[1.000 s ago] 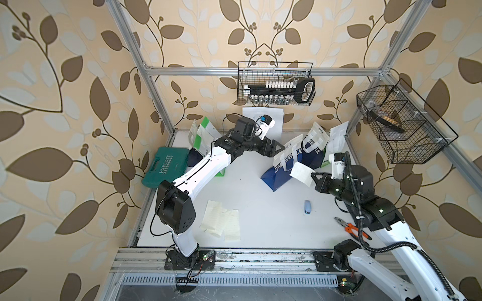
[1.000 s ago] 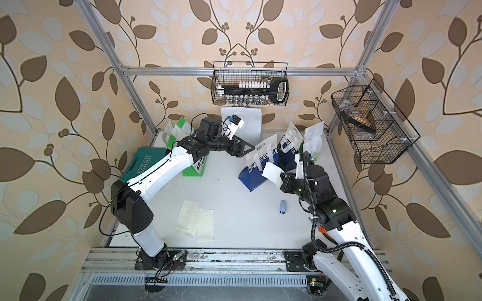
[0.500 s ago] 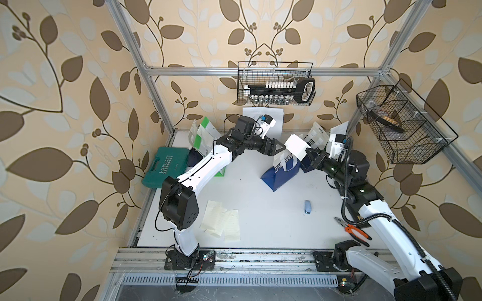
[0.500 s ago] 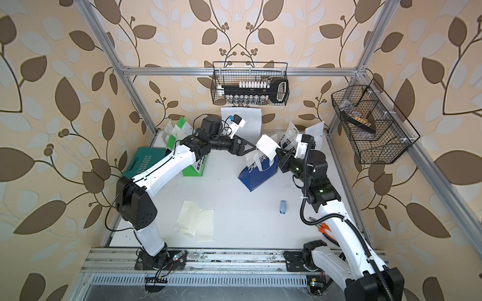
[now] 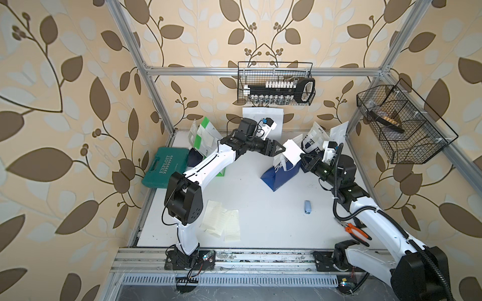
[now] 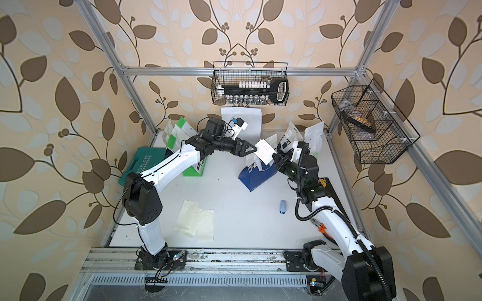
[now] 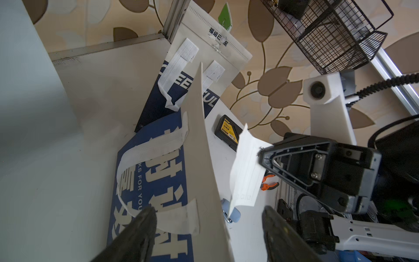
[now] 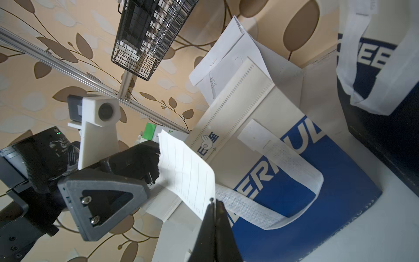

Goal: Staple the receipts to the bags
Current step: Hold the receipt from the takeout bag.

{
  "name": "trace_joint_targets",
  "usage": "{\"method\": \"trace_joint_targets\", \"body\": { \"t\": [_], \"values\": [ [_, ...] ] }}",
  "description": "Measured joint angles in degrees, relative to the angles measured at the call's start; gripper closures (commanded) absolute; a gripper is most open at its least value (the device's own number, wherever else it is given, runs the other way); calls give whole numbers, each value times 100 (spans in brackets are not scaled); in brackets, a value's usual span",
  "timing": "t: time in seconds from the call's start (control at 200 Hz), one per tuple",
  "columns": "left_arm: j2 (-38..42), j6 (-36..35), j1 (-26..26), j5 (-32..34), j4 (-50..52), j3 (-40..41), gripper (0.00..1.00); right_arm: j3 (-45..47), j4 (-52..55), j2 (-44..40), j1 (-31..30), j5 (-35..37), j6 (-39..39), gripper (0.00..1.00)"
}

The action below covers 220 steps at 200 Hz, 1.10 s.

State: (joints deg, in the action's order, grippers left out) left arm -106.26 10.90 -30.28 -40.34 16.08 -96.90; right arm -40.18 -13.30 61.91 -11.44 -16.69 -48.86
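Receipt point(image 8: 186, 174) pinched at one corner by closed right fingers point(image 8: 208, 231) — left fingers point(image 7: 136, 233) spread wide, gripping nothing.

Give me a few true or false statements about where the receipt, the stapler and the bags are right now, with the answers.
1. The right gripper is shut on a receipt. True.
2. The left gripper holds the stapler. False: its jaws are open, and the stapler lies on the table, apart from both grippers.
3. Loose receipts lie flat on the table. True.
4. The teal tool case sits on the blue bag. False: the case is at the table's edge, apart from that bag.
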Motion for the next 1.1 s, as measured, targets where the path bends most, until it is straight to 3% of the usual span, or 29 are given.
{"method": "trace_joint_targets", "body": {
  "t": [0.495,1.099],
  "values": [
    [-26,7,-17,13,28,-205,32,385,-479,225,0,380,-601,100],
    [-33,-334,-240,632,343,-221,36,431,-909,516,-219,466,-1266,100]
  ]
}}
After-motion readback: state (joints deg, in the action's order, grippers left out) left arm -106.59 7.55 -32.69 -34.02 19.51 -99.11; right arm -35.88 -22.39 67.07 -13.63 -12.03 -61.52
